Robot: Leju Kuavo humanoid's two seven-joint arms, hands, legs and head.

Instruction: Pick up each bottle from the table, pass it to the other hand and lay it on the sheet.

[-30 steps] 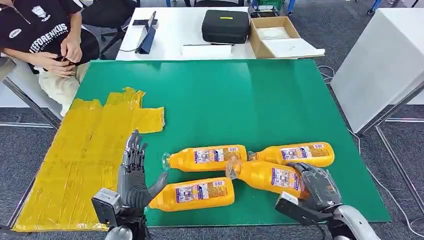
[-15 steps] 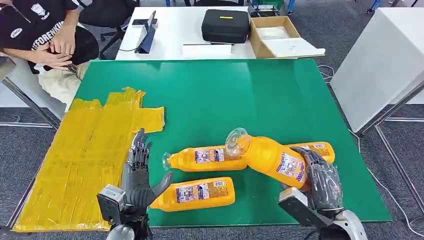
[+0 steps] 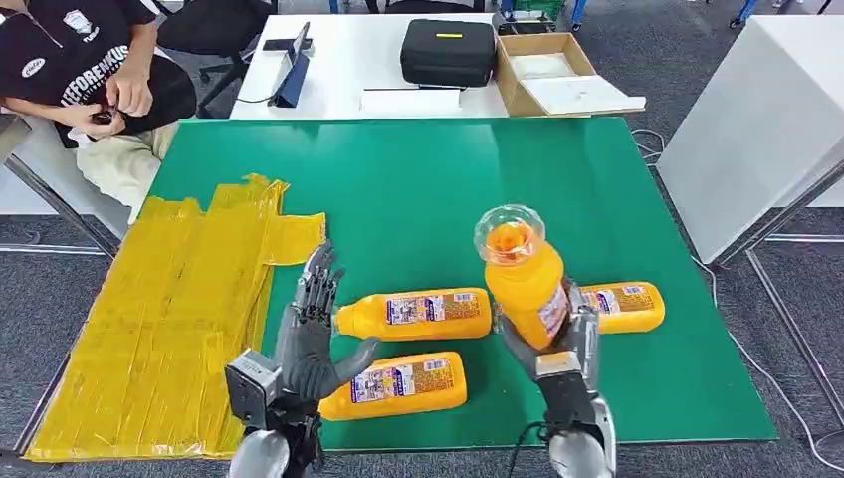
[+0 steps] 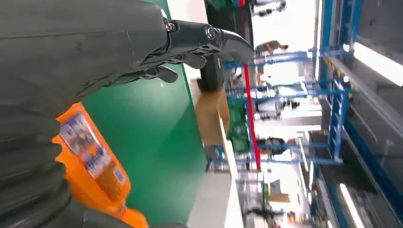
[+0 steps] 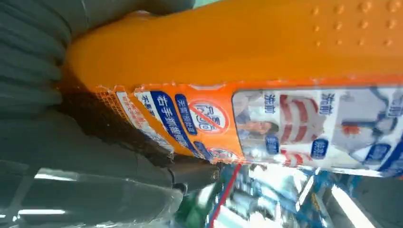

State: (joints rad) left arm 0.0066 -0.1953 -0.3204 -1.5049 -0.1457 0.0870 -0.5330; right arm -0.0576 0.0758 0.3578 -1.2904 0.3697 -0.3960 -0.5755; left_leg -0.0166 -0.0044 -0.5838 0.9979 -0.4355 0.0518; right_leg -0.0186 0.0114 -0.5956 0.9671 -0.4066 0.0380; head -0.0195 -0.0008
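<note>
Head view | 4 bottles (3 lying) | right hand [image 3: 557,344] grips 1 bottle [image 3: 523,284] | left hand [image 3: 309,344] spread, holding nothing

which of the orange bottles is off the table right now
The orange bottle gripped by the right hand, held upright with its clear cap on top. The other three bottles lie on their sides on the green table.

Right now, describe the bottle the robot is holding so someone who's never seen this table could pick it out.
On the green table, find the cluster of orange bottles near the front edge. The held bottle stands upright in the right hand, clear cap on top. The other three bottles lie flat on their sides.
</note>
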